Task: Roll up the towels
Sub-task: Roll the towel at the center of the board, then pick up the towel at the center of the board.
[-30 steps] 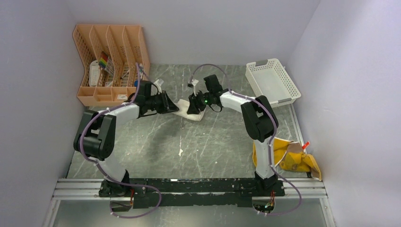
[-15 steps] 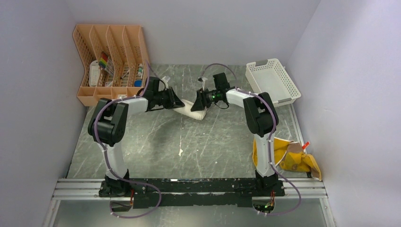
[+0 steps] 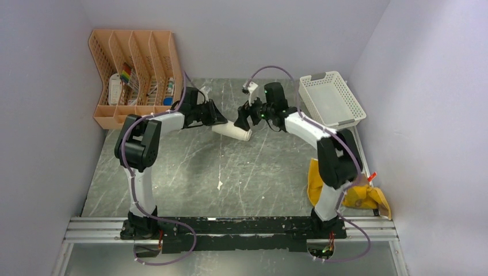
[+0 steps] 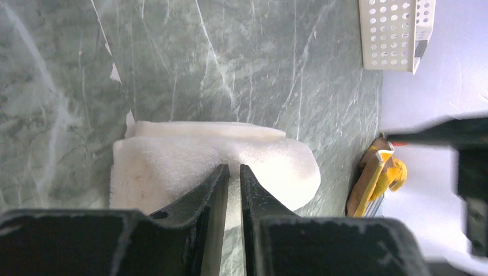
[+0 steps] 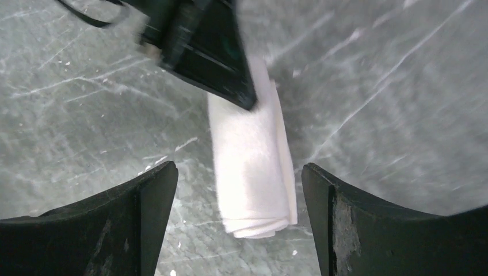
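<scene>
The cream-white towel [image 3: 233, 131] lies rolled into a short cylinder at the far middle of the table. My left gripper [image 3: 221, 122] comes in from the left, and its narrow jaws [image 4: 233, 167] are pinched on the roll's left end [image 4: 172, 161]. My right gripper [image 3: 241, 122] hovers just above the roll's right end. In the right wrist view its open jaws [image 5: 239, 167] straddle the roll [image 5: 253, 167] without touching it. A mustard-yellow towel [image 3: 351, 192] and a brown one [image 3: 359, 181] lie crumpled at the table's right edge.
A white mesh basket [image 3: 332, 98] stands at the far right. An orange desk organizer [image 3: 135, 77] fills the far left corner. The right arm's upright link stands among the crumpled towels.
My right gripper has opened and let go of the roll, drawing back a little. Both grippers and the roll have shifted slightly toward the far side.
</scene>
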### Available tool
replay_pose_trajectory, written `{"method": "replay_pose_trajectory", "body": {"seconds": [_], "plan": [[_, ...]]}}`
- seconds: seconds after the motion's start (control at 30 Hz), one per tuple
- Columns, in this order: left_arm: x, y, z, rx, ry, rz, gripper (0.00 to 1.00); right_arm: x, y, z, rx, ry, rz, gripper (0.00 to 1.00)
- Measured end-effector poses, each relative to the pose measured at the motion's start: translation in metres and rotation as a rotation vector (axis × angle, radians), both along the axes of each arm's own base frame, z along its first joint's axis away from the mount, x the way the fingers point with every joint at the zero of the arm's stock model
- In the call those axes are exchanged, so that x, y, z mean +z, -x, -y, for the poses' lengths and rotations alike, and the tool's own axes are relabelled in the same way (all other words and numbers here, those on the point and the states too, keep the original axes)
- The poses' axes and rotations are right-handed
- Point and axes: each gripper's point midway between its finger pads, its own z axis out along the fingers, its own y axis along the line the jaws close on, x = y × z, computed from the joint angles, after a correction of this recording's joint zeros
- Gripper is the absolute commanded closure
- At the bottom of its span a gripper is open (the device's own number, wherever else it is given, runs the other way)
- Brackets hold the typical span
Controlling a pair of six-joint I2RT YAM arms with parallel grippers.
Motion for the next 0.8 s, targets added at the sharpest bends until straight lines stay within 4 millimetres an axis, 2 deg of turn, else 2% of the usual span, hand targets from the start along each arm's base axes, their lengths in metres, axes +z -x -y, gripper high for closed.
{"method": "replay_pose_trajectory", "body": {"seconds": [0.1,0.2,0.27,0.33,0.47,0.53,0.63,0.8], "plan": [[-0.001,-0.006,0.003,-0.004,-0.005,0.003,0.75,0.038,0.014,-0.015,0.038,0.05,0.229,0.18],[-0.003,-0.013,0.006,-0.009,-0.008,0.005,0.75,0.047,0.033,-0.039,0.111,0.09,0.355,0.18],[-0.006,-0.015,0.007,-0.012,-0.012,0.001,0.75,0.037,0.037,-0.049,0.143,0.131,0.384,0.18],[-0.007,-0.017,0.008,-0.014,-0.016,-0.002,0.75,0.017,0.033,-0.049,0.15,0.195,0.39,0.18],[-0.008,-0.025,0.011,-0.02,-0.022,0.0,0.75,-0.027,0.02,-0.04,0.145,0.323,0.368,0.17],[-0.01,-0.03,0.013,-0.024,-0.025,0.004,0.75,-0.042,0.017,-0.035,0.144,0.37,0.361,0.18],[-0.011,-0.034,0.014,-0.028,-0.031,-0.001,0.75,-0.054,0.01,-0.031,0.14,0.419,0.375,0.18],[-0.012,-0.044,0.019,-0.037,-0.038,0.006,0.75,-0.063,-0.004,-0.027,0.116,0.478,0.418,0.19]]}}
